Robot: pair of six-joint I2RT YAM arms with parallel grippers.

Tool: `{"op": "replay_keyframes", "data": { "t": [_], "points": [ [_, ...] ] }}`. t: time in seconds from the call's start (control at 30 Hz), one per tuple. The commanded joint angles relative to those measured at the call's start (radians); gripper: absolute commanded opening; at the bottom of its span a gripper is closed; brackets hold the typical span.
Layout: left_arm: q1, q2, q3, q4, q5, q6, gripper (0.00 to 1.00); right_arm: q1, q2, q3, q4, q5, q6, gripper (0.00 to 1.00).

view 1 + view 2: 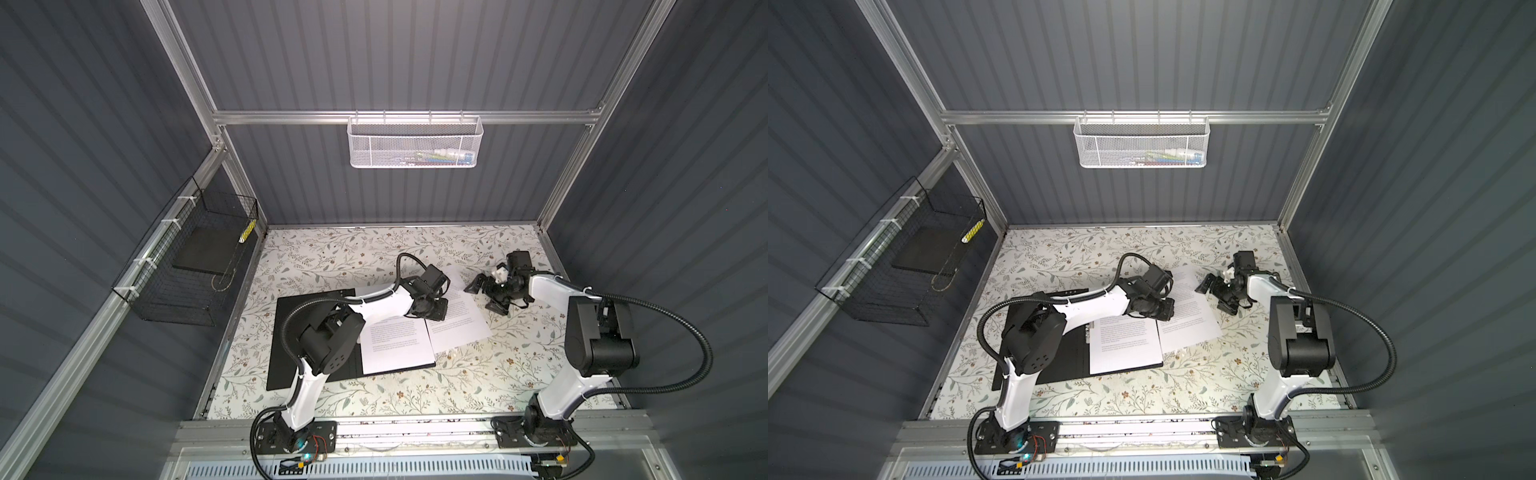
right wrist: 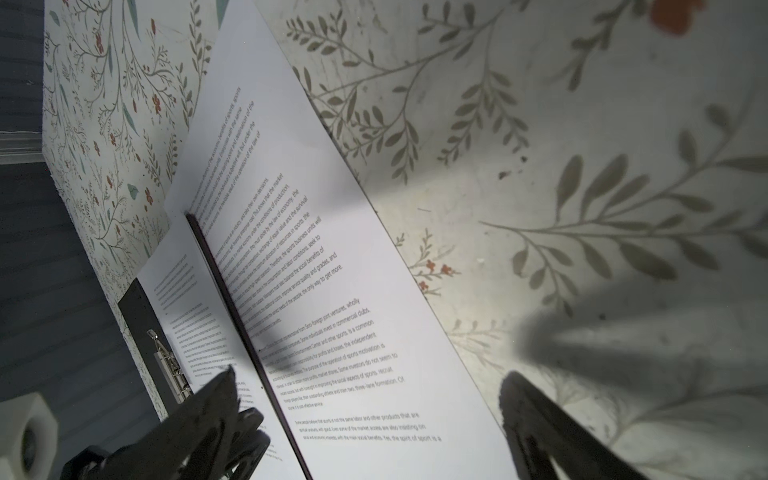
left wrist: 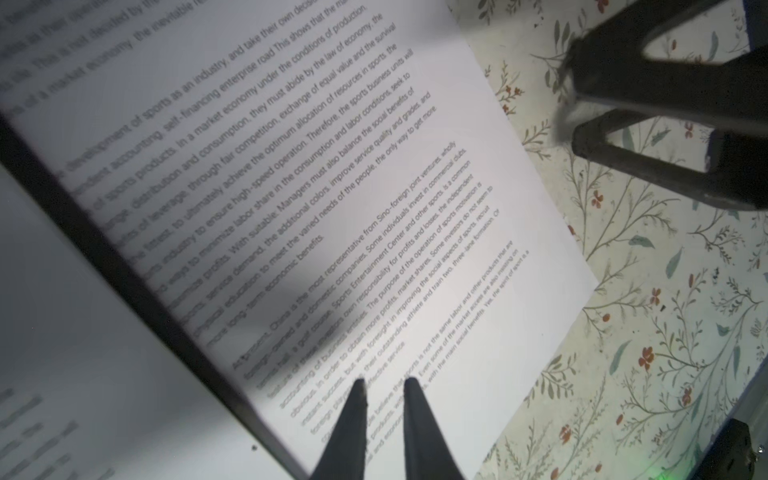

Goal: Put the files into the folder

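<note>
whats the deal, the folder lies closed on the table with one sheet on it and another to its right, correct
Not closed: the folder lies open on the table, black inside up, as both top views show. One sheet lies on it and a second sheet to its right.

Dark grey ribbed walls (image 1: 415,54) enclose the cell, braced by an aluminium frame (image 1: 282,117). A white mesh basket (image 1: 415,145) hangs on the back wall and a black wire basket (image 1: 178,291) on the left wall. The brightly lit desk (image 1: 332,249) has a pale floral cover.
</note>
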Motion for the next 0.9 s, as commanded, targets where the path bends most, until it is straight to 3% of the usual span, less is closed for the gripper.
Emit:
{"op": "replay_keyframes", "data": {
  "t": [0.0,0.53,0.87],
  "points": [
    [-0.007,0.033,0.045,-0.016,0.014,-0.018,0.19,-0.008,0.013,-0.018,0.012,-0.031,0.011,0.99],
    [-0.006,0.082,0.022,-0.075,0.01,0.03,0.19,-0.015,-0.197,-0.281,-0.034,0.068,0.125,0.99],
    [-0.007,0.121,0.012,-0.1,0.025,0.056,0.19,0.015,-0.139,-0.257,-0.046,0.031,0.12,0.99]
  ]
}}
